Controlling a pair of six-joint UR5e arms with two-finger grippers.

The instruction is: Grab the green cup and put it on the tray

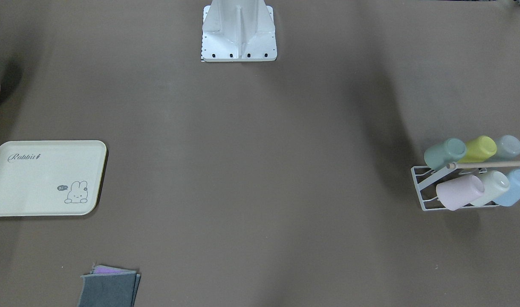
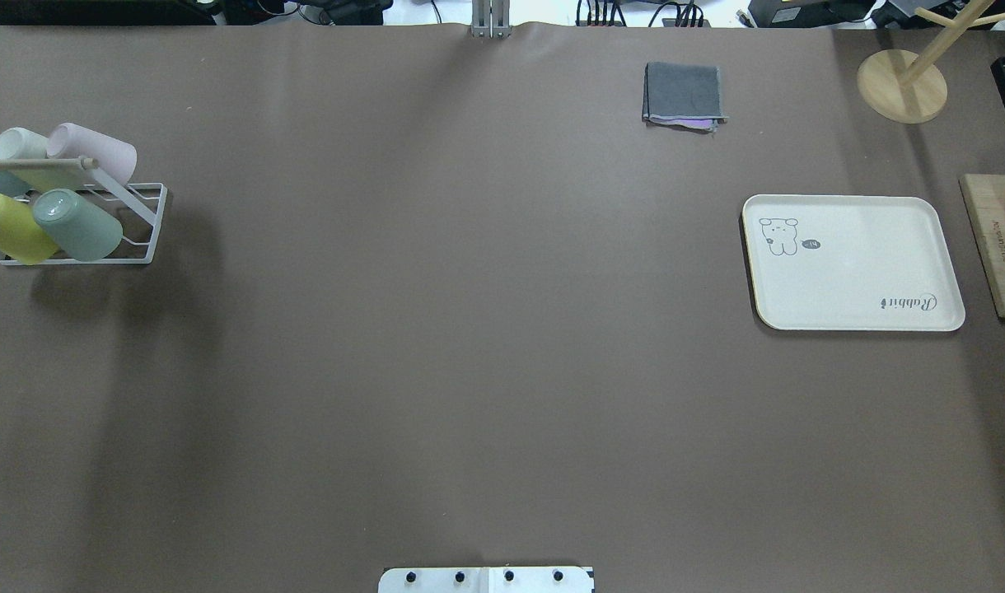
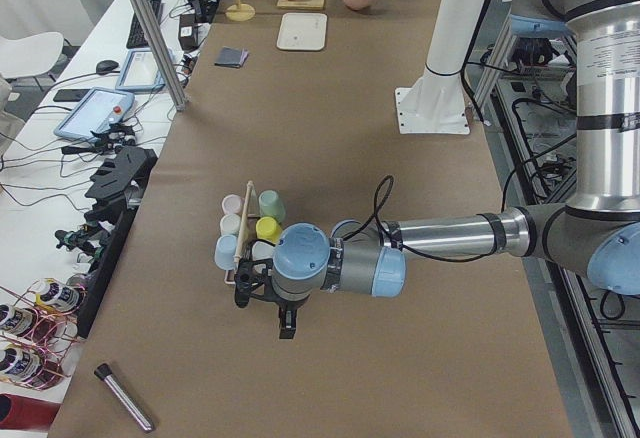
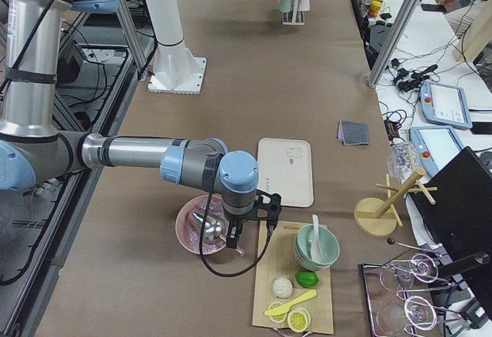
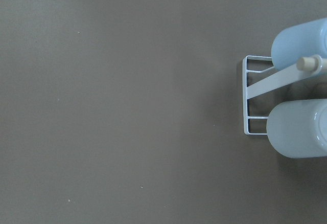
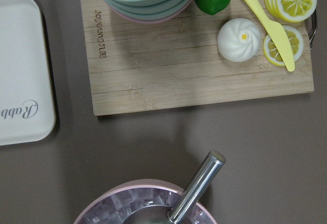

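Green cup [image 1: 445,152], a muted teal tumbler, rests tilted on a white wire rack [image 1: 422,194] at the right edge of the front-facing view. It sits right beside a yellow-green cup [image 1: 481,149], just above the rack's wooden bar [image 1: 494,164] in the frame. The tray [image 1: 13,187] lies bare at the left edge of that view, well apart across the brown table [image 1: 260,170].

Neither arm has the cup. The step in hand looks like the reach, and by position it falls to the left arm. In the left side view the left claw [image 3: 285,328] hangs above the table near the rack, at bottom centre of the frame. I cannot tell whether its fingers are apart or together. The right claw [image 4: 250,233], low centre of the right side view, hangs by a pink bowl [image 4: 201,229] near the tray, and its state cannot be told either.

To do this well, the claw should close on the cup's plain walls, clear of the bar and the yellow-green neighbour. It should then draw the cup off along its own tilt, so the light rack is not dragged.

The overhead and front-facing views show cup and tray plainly but no arm at all — only the side views show the arms. The left wrist view catches just the rack's end and two pale cups [image 5: 301,40], not the green one. The right wrist view shows a corner of the tray and a wooden board [image 6: 194,75].
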